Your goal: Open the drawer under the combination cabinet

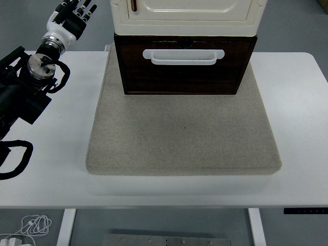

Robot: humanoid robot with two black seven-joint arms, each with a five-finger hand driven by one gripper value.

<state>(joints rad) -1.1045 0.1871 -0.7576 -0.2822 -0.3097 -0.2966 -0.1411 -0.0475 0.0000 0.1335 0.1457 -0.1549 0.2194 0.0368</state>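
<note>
Brown drawer (184,69) shut, well right of left robot hand (76,13); fingers spread, holding nothing.

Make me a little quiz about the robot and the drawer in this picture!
1. True or false: the left hand grips the white handle.
2. What lies under the cabinet? A) beige mat B) metal tray C) blue towel
3. What colour is the drawer front?

Key:
1. False; the hand is raised left of the cabinet, touching nothing.
2. A, the beige mat.
3. Dark brown.
</note>
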